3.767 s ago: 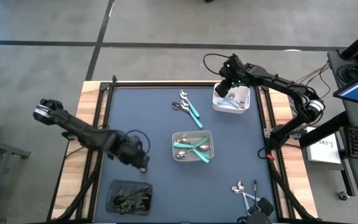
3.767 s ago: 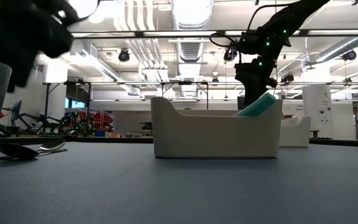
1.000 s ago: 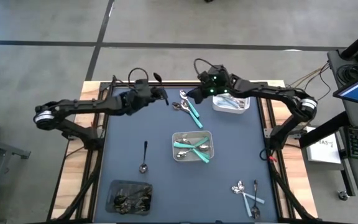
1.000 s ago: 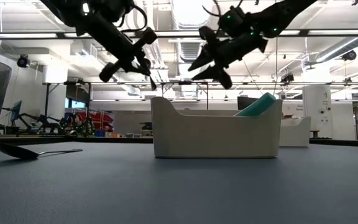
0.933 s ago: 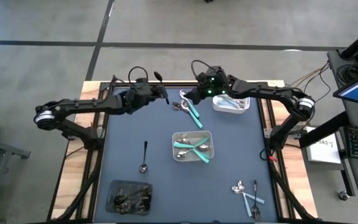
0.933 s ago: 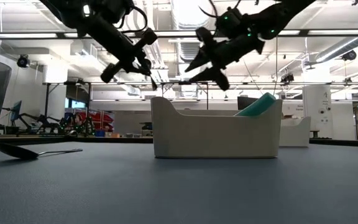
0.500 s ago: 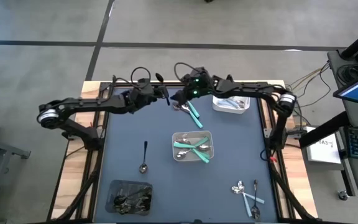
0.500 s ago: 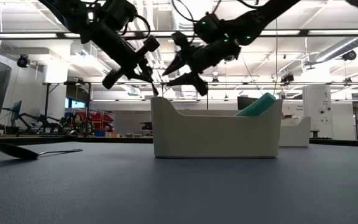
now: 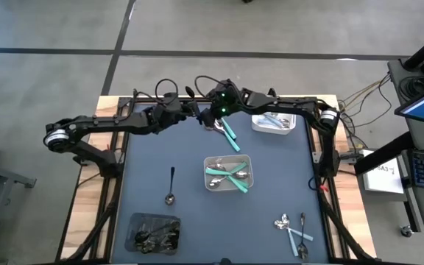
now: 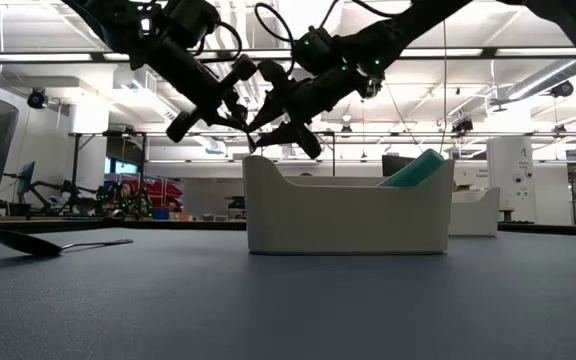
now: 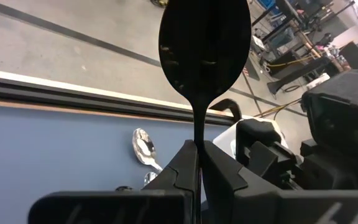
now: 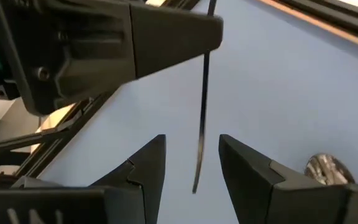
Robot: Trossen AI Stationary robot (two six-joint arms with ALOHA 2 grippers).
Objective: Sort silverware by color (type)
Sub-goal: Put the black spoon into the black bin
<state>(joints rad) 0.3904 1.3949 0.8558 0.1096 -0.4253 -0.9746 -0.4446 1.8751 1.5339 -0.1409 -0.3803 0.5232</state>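
- A dark tray (image 9: 153,232) sits at the counter's (image 9: 160,147) near left corner and holds a tangle of all-black silverware (image 9: 155,237); single pieces cannot be told apart.
- A lone black spoon (image 9: 171,184) lies flat on the bare counter between that tray and the middle, its bowl toward the near edge.
- The left gripper (image 9: 194,112) hovers above the far edge, left of centre. Its fingers (image 11: 185,163) are pressed together on the thin handle of a black spoon in the air (image 11: 204,46), whose bowl points away from the wrist.
- The right gripper (image 9: 206,116) hangs just beside the left one. Its fingers (image 12: 145,163) are partly open with the handle of the held spoon between them, touching neither finger.
- Teal-handled spoons with shiny heads (image 9: 223,126) lie on the counter near the far edge, under and just beside the two grippers.
- A grey tray (image 9: 228,174) at the counter's middle holds several teal-handled pieces (image 9: 230,175), crossed over one another.
- A white tray (image 9: 274,122) near the far right corner holds pale-handled, shiny-headed pieces (image 9: 273,120); their number cannot be told.
- A small heap of pale-blue-handled silverware (image 9: 293,230) lies loose near the near right corner.
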